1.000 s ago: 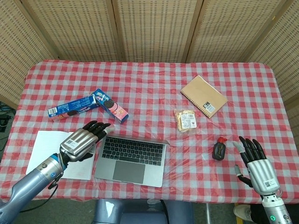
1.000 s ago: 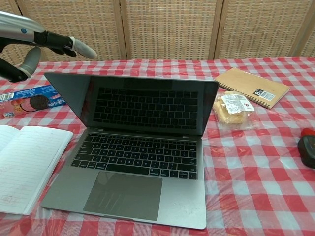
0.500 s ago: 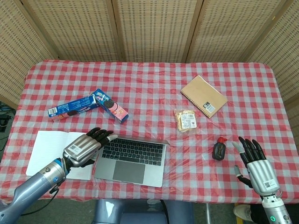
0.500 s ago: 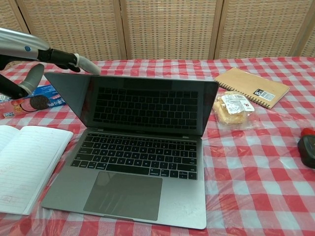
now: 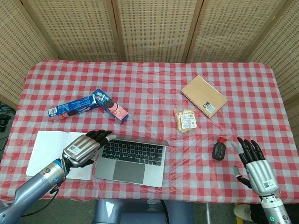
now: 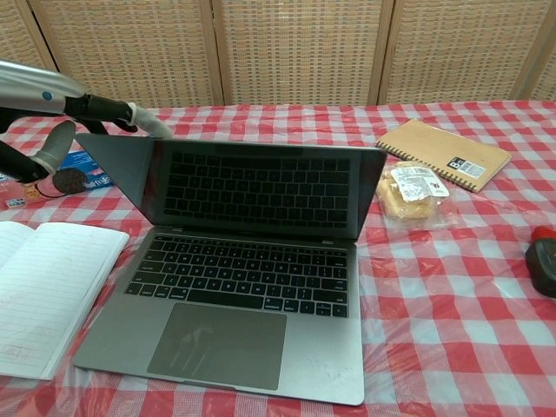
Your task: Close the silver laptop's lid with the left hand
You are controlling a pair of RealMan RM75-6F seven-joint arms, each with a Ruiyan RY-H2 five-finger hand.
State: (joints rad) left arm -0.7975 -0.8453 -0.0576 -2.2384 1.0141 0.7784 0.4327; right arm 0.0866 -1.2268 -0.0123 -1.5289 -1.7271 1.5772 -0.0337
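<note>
The silver laptop lies open at the table's front, screen upright and tilted slightly forward. My left hand reaches over the lid's top left corner, its fingertips resting on the lid's upper edge; the thumb hangs apart on the left. It holds nothing. My right hand hovers at the front right with fingers spread and empty, away from the laptop.
An open white notebook lies left of the laptop. Behind it are cookie boxes. A packaged snack, a brown notebook and a small dark bottle lie to the right.
My left hand has come down onto the lid's top left corner, and the lid has tipped slightly forward. My right hand has hardly moved.
</note>
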